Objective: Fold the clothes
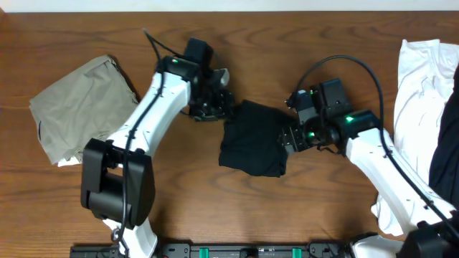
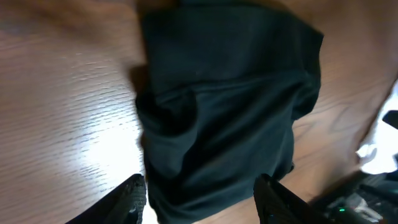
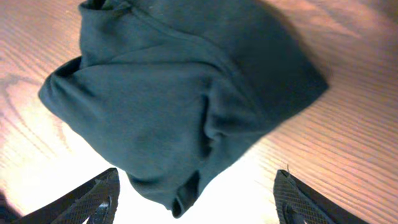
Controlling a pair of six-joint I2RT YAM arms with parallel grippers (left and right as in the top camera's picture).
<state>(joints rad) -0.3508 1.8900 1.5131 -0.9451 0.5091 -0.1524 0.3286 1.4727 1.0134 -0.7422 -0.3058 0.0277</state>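
Both grippers hang partly open and empty at the black shirt (image 1: pixel 251 140) in the middle of the wooden table (image 1: pixel 179 186) — the left gripper (image 2: pixel 202 202) at its upper-left edge, the right gripper (image 3: pixel 199 199) at its right edge, neither closed on cloth. The shirt lies bunched in a small, lumpy packet, so the fold looks nearly done; the next move likely calls for a low pinch on a loose edge to flatten or close it. Farther off, an olive-grey garment (image 1: pixel 82 107) lies left and a white garment (image 1: pixel 423 79) right, partly under the right arm. A dark piece (image 1: pixel 448 150) is cut off at the frame's edge — no logo shows on the shirt
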